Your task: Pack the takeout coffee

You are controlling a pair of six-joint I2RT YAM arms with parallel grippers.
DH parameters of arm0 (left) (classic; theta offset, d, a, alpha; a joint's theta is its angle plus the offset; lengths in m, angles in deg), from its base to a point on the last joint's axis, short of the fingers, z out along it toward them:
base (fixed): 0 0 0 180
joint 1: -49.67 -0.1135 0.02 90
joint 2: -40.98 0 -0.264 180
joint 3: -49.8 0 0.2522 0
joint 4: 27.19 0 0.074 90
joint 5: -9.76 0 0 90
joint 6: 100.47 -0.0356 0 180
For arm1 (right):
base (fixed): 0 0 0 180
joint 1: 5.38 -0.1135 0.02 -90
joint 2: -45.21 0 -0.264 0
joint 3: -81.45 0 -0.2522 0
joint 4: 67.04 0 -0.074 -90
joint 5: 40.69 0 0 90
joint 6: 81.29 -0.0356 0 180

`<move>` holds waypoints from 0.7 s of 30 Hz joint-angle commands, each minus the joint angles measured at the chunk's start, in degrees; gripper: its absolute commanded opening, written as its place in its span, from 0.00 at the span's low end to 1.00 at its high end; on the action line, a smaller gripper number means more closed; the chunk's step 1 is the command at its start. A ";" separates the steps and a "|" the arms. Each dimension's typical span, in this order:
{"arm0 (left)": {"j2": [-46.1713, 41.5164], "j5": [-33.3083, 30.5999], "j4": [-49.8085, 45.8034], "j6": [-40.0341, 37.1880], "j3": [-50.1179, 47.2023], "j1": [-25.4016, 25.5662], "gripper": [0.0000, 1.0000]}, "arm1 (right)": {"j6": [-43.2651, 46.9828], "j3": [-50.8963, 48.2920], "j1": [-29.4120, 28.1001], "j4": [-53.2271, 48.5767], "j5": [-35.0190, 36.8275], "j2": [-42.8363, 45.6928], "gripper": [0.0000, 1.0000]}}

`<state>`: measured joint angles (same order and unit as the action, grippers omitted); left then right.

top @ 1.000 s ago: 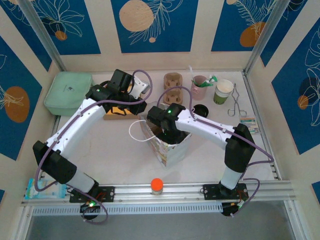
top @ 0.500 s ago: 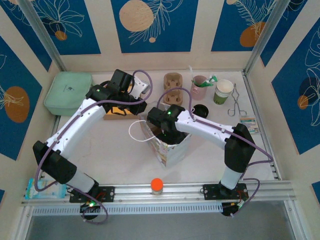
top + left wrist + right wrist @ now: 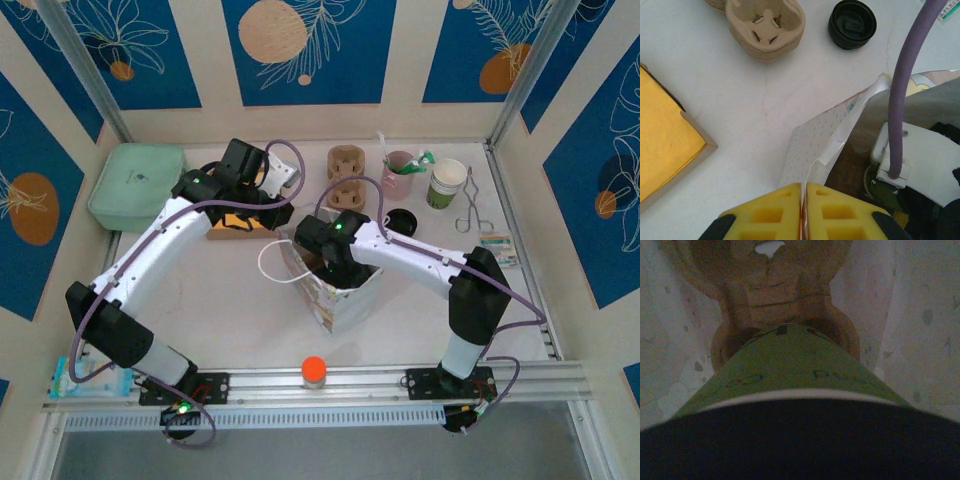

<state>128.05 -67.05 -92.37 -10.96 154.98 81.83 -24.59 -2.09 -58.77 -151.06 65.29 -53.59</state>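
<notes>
Left jaws are pressing shut, their 2 yellow pads (image 3: pixel 775 215) meeting on the rim of the bag (image 3: pixel 815 145) and pinching it. Just ahead of them the bag's dotted white wall is sloping away over the bench (image 3: pixel 740 90). Just right of these jaws the bag's mouth is gaping. The right arm (image 3: pixel 920 155) is reaching down into it, with a purple cable (image 3: pixel 905 90) plugging into its casing. Left of the jaws a box (image 3: pixel 665 140) with a yellow lining is lying on the bench, apart from the bag. Farther ahead a pulp tray (image 3: pixel 765 25) is sitting, and right of it, about as far off, a loose black lid (image 3: pixel 852 23).

Right jaws are working inside the bag; whether they are gripping or standing free I cannot tell. The cup (image 3: pixel 790 365) is sitting right up against them, its lid (image 3: pixel 790 445) nearest and its olive side tapering away. Beyond the cup's base a brown carrier (image 3: pixel 775 290) is lying on the bag's floor. The base is meeting the carrier's near well, though whether it is seated there I cannot tell. The bag's pale walls are closing in on both sides of the jaws.
</notes>
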 commanded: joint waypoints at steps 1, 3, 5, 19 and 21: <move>-1.06 -1.19 -0.26 -0.12 0.60 0.44 0.11 | -1.67 -0.90 0.17 -2.11 -2.00 1.08 0.41; -1.02 -1.50 -0.30 -0.12 0.60 0.41 0.11 | -1.86 -0.70 -0.01 -2.64 -1.93 1.07 0.41; -0.94 -2.25 -0.44 -0.04 0.69 0.44 0.11 | -1.95 -0.61 -0.09 -3.03 -2.13 0.98 0.41; -1.37 -4.47 -0.31 0.40 1.02 0.44 0.10 | -2.91 -3.28 -0.33 -1.74 -3.02 0.98 0.41; -1.42 -4.56 -0.27 0.47 1.04 0.40 0.10 | -2.91 -3.50 -0.34 -1.57 -3.03 0.98 0.41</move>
<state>128.05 -69.02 -92.39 -10.81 154.98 82.18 -25.90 -4.28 -58.90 -150.78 63.85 -53.59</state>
